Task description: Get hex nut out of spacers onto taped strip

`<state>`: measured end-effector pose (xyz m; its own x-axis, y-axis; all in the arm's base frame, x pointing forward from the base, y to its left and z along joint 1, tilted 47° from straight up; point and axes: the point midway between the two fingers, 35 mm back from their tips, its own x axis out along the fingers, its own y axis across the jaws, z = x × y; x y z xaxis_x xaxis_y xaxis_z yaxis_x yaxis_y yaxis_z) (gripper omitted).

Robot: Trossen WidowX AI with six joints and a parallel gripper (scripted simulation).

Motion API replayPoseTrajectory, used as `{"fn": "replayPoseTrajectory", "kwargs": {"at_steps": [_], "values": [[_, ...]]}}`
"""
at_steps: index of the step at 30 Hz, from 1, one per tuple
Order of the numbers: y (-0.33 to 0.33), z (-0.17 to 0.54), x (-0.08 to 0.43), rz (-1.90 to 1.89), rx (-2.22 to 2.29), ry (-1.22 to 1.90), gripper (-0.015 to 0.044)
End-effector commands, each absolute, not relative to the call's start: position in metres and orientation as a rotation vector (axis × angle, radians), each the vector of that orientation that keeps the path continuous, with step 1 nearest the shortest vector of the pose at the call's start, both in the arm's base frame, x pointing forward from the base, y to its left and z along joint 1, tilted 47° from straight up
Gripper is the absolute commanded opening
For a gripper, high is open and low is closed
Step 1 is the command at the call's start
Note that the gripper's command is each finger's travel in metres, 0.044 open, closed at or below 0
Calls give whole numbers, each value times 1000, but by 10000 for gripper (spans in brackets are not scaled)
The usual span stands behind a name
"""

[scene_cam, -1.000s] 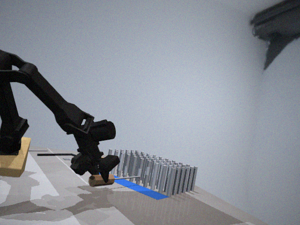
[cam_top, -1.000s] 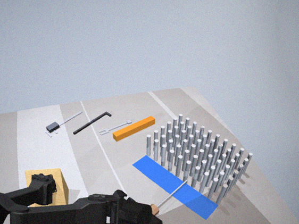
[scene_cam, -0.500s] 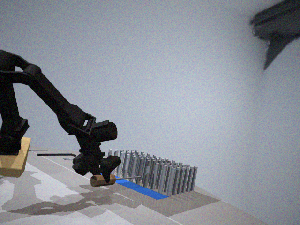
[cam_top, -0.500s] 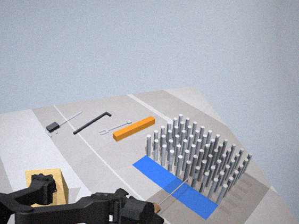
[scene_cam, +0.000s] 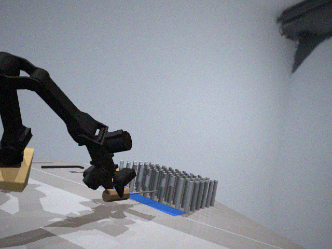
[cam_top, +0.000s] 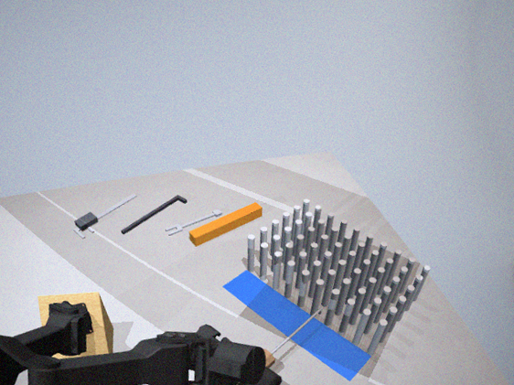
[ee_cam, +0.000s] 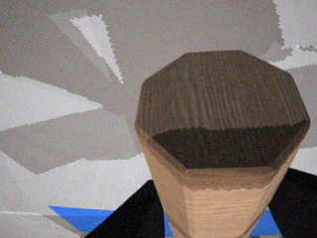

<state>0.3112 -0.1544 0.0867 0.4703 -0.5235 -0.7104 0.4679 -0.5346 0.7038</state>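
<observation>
My gripper (cam_top: 263, 377) (scene_cam: 119, 194) (ee_cam: 210, 182) is shut on the wooden handle (cam_top: 269, 358) (scene_cam: 109, 195) (ee_cam: 223, 109) of a tool, held low in front of the blue taped strip (cam_top: 259, 299) (scene_cam: 161, 205) (ee_cam: 84, 217). The tool's thin metal shaft (cam_top: 295, 333) (scene_cam: 141, 192) reaches over the strip to the front row of spacers. Its end is hard to make out, and I cannot tell whether it touches or enters the field. The metal spacers (cam_top: 305, 278) (scene_cam: 179, 191) stand upright in rows behind the strip. The hex nut cannot be seen in any view.
An orange bar (cam_top: 225, 224) lies left of the field. Beyond it lie a small forked tool (cam_top: 198, 219), a black hex key (cam_top: 150, 215) (scene_cam: 61, 166) and a thin rod with a dark block (cam_top: 85, 221). A yellow wooden block (cam_top: 100, 320) (scene_cam: 13, 184) is by the arm's base.
</observation>
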Motion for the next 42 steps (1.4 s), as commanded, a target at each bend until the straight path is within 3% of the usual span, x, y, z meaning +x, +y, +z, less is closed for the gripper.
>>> {"fn": "replayPoseTrajectory", "kwargs": {"at_steps": [1,42], "values": [[-154,89,317,-1243,1735,-56,0],[-148,80,339,-1242,1737,-56,0]]}}
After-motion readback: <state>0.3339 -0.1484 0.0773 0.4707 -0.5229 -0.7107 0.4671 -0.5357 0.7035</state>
